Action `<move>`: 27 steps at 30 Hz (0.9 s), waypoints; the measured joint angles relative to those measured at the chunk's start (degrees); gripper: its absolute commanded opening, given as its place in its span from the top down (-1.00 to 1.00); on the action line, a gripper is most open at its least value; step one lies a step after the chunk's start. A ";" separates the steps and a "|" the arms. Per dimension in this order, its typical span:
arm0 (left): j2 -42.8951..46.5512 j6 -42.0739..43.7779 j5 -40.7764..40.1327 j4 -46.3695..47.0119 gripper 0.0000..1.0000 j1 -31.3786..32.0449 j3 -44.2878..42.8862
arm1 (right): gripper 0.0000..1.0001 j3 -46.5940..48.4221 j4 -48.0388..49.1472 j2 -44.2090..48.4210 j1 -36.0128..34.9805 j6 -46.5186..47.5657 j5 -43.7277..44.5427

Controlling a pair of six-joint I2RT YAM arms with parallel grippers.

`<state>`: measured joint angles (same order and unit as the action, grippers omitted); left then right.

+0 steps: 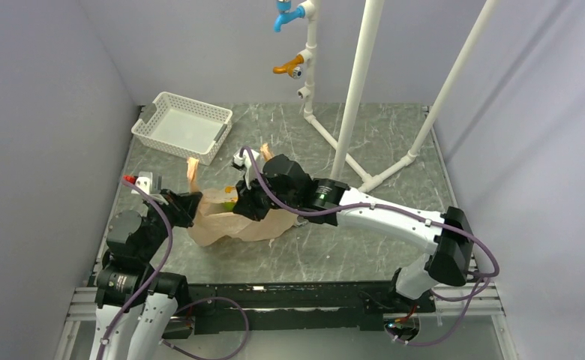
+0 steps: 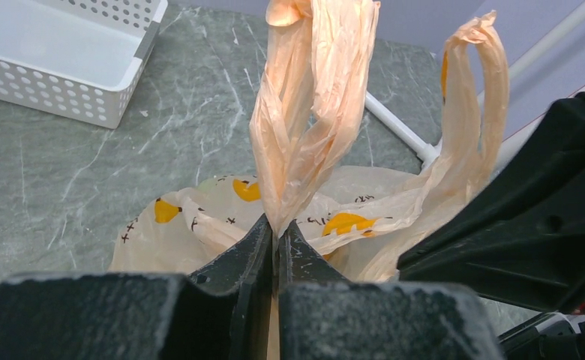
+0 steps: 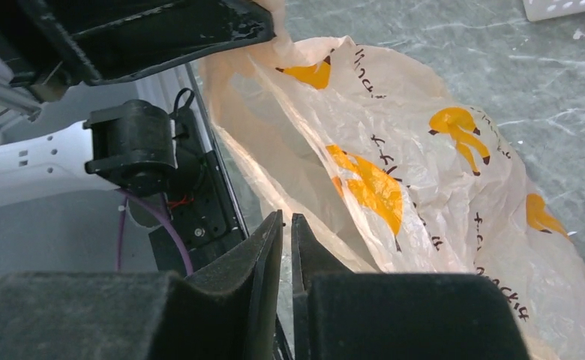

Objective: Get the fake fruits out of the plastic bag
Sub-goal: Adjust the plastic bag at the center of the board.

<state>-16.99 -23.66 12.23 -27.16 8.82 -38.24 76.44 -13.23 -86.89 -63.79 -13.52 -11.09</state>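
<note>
The plastic bag [image 1: 233, 223] is held up by one handle, its mouth partly open, pale peach with orange prints. My left gripper [image 1: 183, 207] is shut on one loop handle [image 2: 312, 97], which stands up from the jaws [image 2: 277, 229]. The other handle [image 2: 473, 97] hangs free. My right gripper [image 1: 243, 202] hovers over the bag's mouth. In the right wrist view its jaws [image 3: 286, 220] are closed to a thin slit beside the bag's rim [image 3: 394, 150], with nothing seen between them. A small green-orange patch [image 1: 229, 201] shows at the mouth. No fake fruits show clearly.
A white mesh basket [image 1: 181, 126] stands at the back left, also in the left wrist view [image 2: 57, 67]. White pipe frames [image 1: 357, 90] with a blue tap and an orange tap [image 1: 289, 67] rise at the back. The right arm [image 2: 529, 217] is close to the left gripper.
</note>
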 measured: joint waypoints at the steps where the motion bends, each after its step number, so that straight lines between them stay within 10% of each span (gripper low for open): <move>1: 0.15 0.00 0.13 -0.02 0.79 0.00 0.04 | 0.75 0.26 -0.13 -0.55 0.00 -0.33 0.20; 14: 2.29 0.02 0.48 -0.11 0.79 0.00 -0.02 | 0.50 5.40 -0.81 -7.23 0.00 0.26 6.93; 21: 0.44 -1.64 -4.61 -5.46 0.57 0.00 -2.56 | -0.50 -0.22 -1.03 -7.43 -0.17 3.06 15.15; 27: -7.89 -1.92 -8.92 -13.81 -0.76 0.00 -9.40 | -0.85 -15.41 1.86 -2.36 -1.57 0.72 15.26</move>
<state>-24.88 -25.58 3.31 -40.97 8.82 -47.64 61.04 -11.38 -89.25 -65.36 -12.80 4.16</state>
